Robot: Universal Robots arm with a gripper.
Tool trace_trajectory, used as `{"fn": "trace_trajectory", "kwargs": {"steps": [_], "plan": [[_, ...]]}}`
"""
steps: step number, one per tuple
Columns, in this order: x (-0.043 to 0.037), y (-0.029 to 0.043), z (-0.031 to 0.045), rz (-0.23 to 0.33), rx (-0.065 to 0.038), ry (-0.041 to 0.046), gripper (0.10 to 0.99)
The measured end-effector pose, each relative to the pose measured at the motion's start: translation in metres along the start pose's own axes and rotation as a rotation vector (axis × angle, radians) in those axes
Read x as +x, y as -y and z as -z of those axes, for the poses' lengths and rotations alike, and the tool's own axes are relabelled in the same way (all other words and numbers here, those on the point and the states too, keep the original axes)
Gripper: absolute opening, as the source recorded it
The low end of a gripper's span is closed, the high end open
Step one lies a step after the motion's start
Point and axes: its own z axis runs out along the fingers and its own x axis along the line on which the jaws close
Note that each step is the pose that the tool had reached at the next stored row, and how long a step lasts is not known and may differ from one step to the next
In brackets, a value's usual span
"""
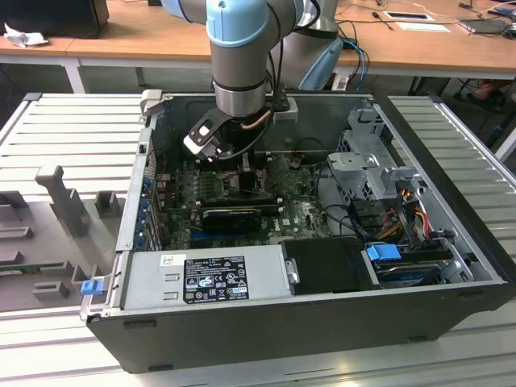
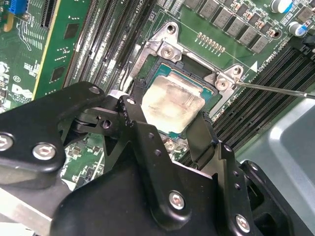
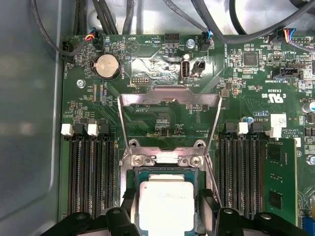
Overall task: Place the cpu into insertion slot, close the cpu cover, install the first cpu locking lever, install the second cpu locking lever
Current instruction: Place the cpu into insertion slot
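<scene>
Exterior view: arm (image 1: 239,48) drops from the upper centre of the frame into the open computer case (image 1: 282,330). The pincer (image 1: 244,171) is low over the green board (image 1: 302,214), slightly toward the exterior view's left of case centre.

Second wrist view: cpu (image 2: 172,103) lies flat inside the slot (image 2: 164,50), square to the metal rim, and looks seated. The pincer (image 2: 165,115) sits astride it, one side at each of two opposite edges. It's open, not pinching the cpu. A thin metal rod (image 2: 275,90) runs off from one rim corner and looks unlatched.

First wrist view: cpu (image 3: 165,206) is dead centre under the pincer (image 3: 167,199), no sideways offset. It's square, so no long axis to align. The cover (image 3: 170,97) is swung open, beyond the slot (image 3: 165,158) on the side away from the pincer, with board visible through its cut-out. My read: placement done or nearly done, cover not yet closed.
</scene>
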Motion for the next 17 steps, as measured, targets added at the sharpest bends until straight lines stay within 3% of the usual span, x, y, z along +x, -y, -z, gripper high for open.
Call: {"fn": "trace_trajectory", "kwargs": {"steps": [14,15,16,17], "plan": [[0.0003,-0.0013,0.0163,0.0,0.0,0.0002,0.616],[0.0004,-0.0014,0.017,0.0,0.0,0.0002,0.604],[0.0004,-0.0014,0.0175,0.0,0.0,0.0,0.471],[0.0004,-0.0015,0.0178,0.0,0.0,0.0001,0.471]]}}
